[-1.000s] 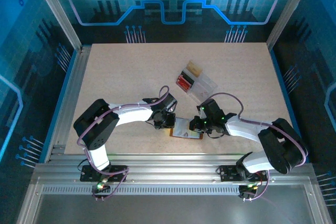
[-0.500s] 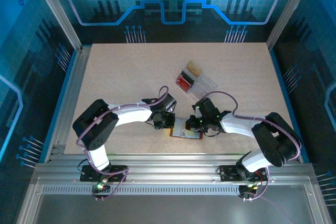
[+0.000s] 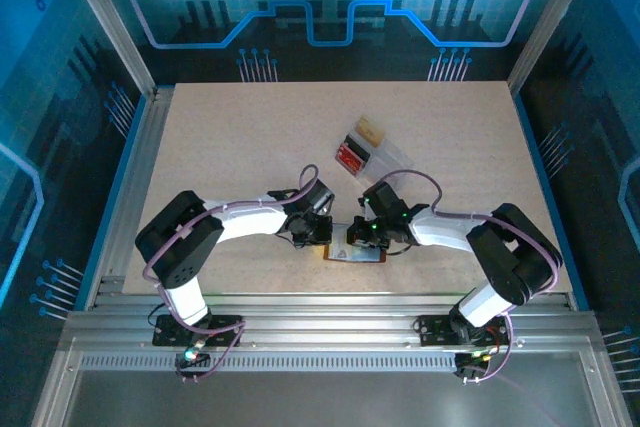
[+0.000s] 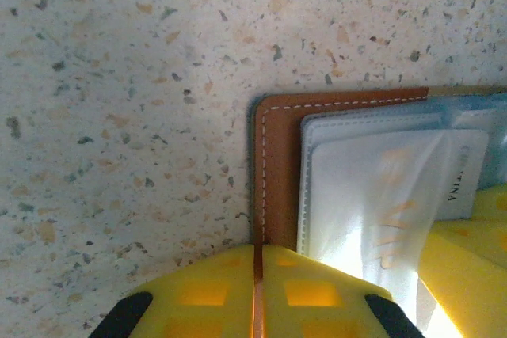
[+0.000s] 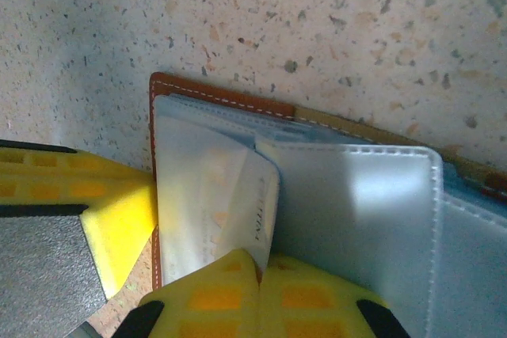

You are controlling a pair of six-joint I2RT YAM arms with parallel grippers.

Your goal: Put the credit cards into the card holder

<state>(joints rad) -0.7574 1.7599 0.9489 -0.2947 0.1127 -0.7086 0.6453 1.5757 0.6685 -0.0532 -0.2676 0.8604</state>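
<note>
The holder [image 3: 357,253] lies open on the table [image 3: 230,147] near the front edge, between the two arms. The left gripper [image 4: 257,275] is pinched shut on its brown edge, which I take to be steadying it. The right gripper [image 5: 257,271] is closed tight on the corner of a pale card [image 5: 230,195] with orange lettering. That card sits partly under a clear pocket sleeve, its near end out at the fingers.

So I'd call this mid-insertion: one card partway in, not yet seated (whether other pockets are already filled I can't make out). Left to do, by my reckoning: push it home, let go, then see to any cards waiting in the tray [image 3: 395,159] further back.

The count:
- One holder
- One tray
- One card in hand
- Two grippers

In the tray there are red cards [image 3: 350,157] and tan cards [image 3: 370,130], too small to number.
</note>
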